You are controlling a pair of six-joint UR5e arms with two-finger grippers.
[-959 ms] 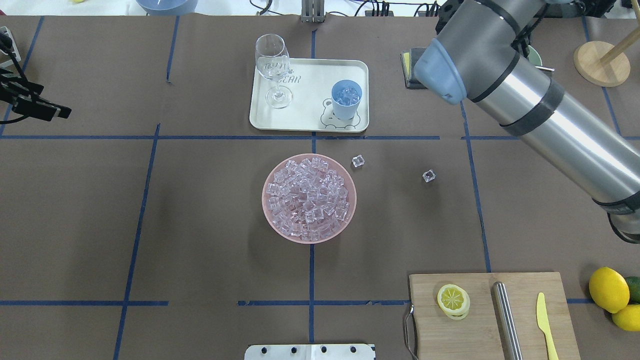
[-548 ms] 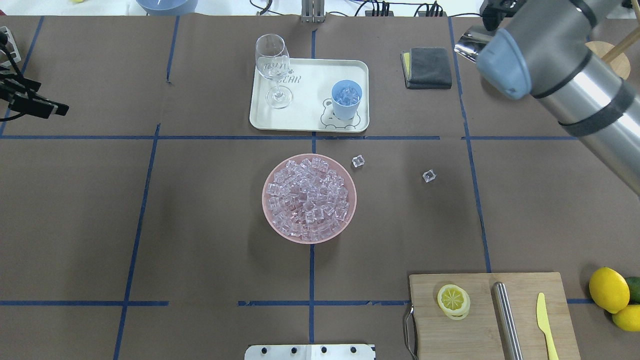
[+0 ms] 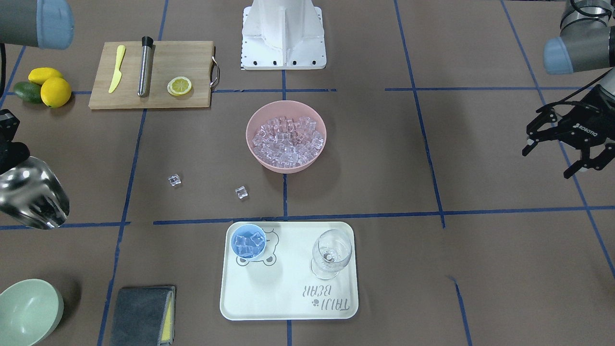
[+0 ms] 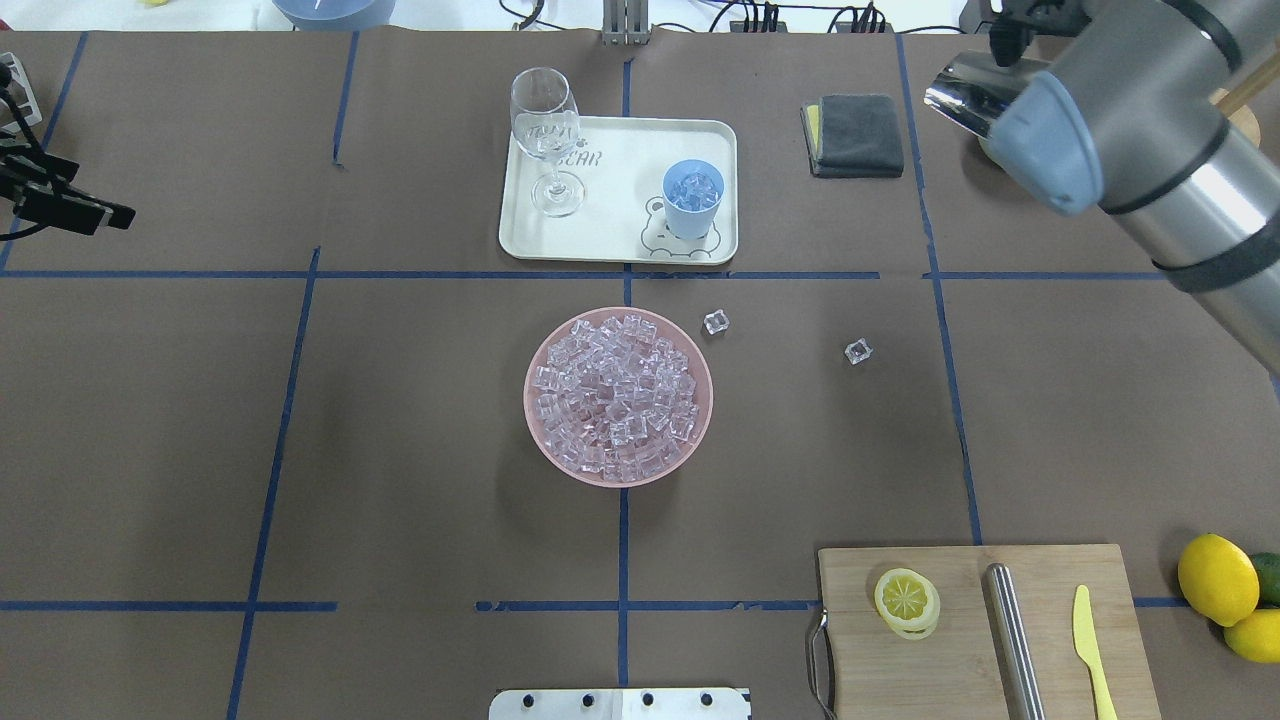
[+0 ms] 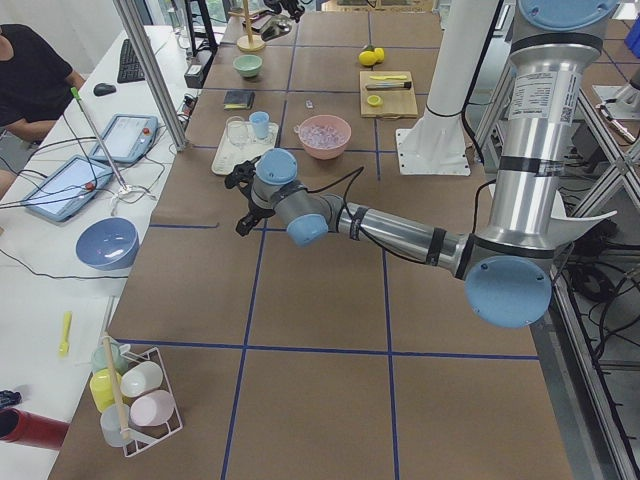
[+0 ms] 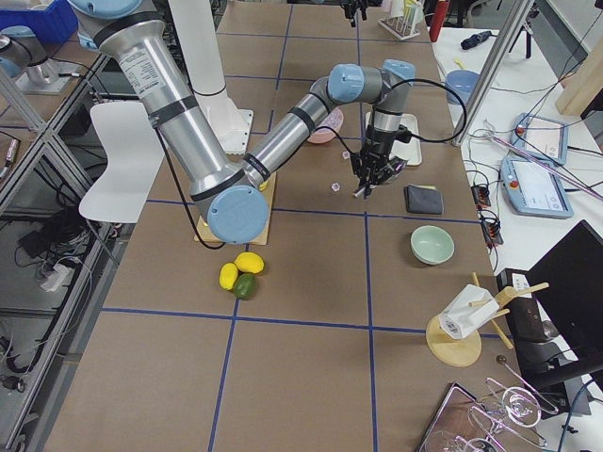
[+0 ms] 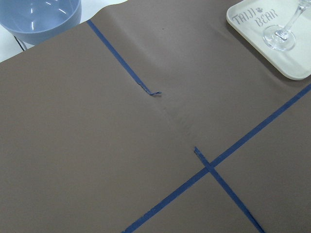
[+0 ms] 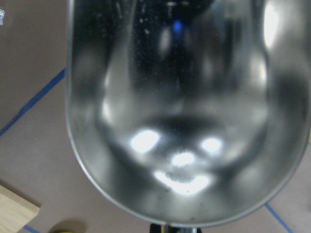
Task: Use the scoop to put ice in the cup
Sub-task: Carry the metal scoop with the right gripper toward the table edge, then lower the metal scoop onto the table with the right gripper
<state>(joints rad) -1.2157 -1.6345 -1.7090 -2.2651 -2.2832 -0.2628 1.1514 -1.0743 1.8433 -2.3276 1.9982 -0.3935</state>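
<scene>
Centrally, a cream tray [image 4: 620,235] carries a stemmed glass [image 4: 545,120] and, right of it, the blue cup [image 4: 692,215] holding several cubes of ice [image 4: 696,187]; nearer the robot, a pink bowl [image 4: 530,400] heaped with ice, two loose cubes [image 4: 716,322] on the counter [image 4: 400,400] to its right. Left end effector [image 3: 546,165] hovers far left, fingers spread wide; right end effector [image 3: 8,153], far right, grips the scoop [image 4: 965,97], trough bare and shiny.

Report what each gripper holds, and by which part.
Right gripper holds the shiny silver metal scoop, apparently at its handle end; the contact itself is hidden. Left gripper is open, holding nothing.
</scene>
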